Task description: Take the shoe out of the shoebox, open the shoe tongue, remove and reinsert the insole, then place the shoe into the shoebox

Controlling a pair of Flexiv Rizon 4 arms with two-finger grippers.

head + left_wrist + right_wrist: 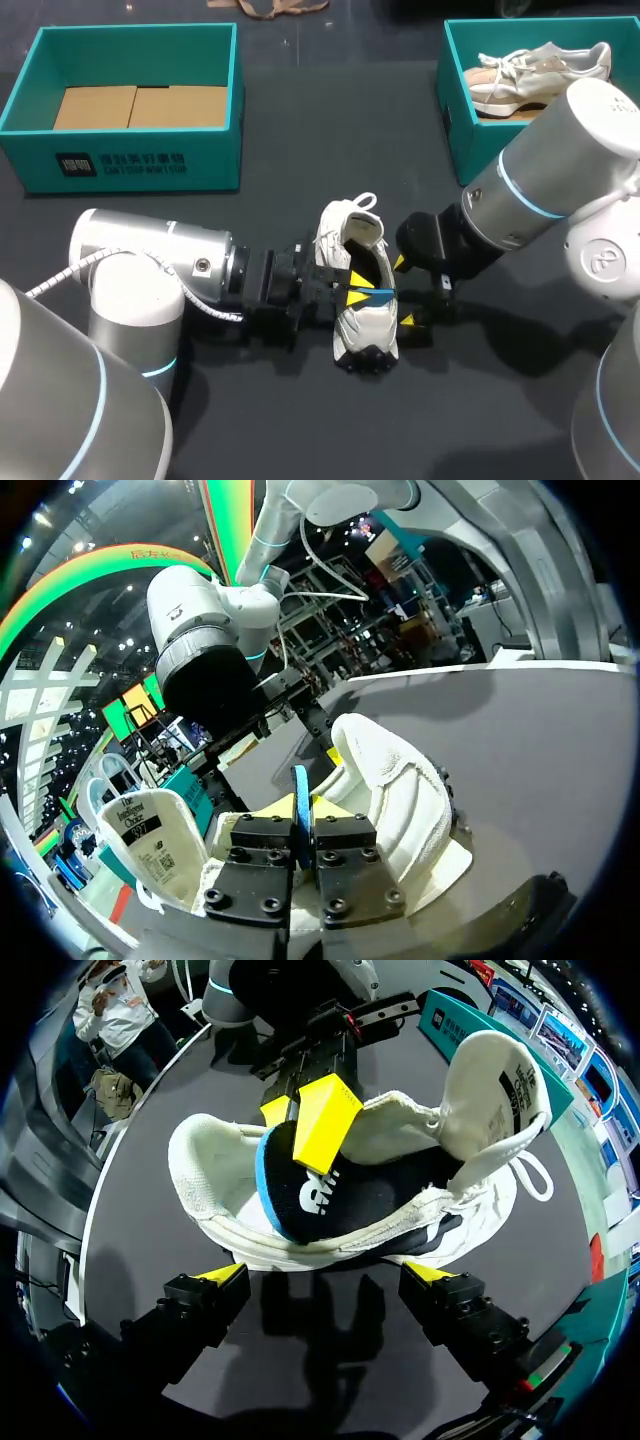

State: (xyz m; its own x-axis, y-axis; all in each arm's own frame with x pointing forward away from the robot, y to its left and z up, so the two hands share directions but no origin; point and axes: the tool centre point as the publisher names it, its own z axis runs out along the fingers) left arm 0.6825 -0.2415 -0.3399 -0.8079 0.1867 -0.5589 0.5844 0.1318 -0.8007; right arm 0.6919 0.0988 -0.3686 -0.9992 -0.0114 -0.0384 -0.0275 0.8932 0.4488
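Shoes: one white shoe [362, 325] sits out in the middle of the table, toe towards 12 o'clock in the head view. There's also pale footwear [530, 75] in one of the boxes, can't tell if that's one shoe or a pair.
Boxes: two, both teal. The left box [130, 160] is at about 10 o'clock from the shoe and has brown cardboard [135, 105] lying flat in the bottom. The right box [455, 120] is at about 1 o'clock and holds the pale footwear.
Tongue: one tongue [495, 1080], pulled up and away from the opening.
Insole: one insole [330, 1200], black with a blue edge, one end raised inside the shoe's opening.
Grippers: two. The left gripper [350, 288] comes in from the shoe's 9 o'clock with its fingers pressed together, pinching the insole's edge. The right gripper [404, 292] is at the shoe's 3 o'clock with its fingers spread wide, just beside the shoe, holding nothing.
Table: one dark, matte table [300, 130], with both boxes well apart from the shoe.
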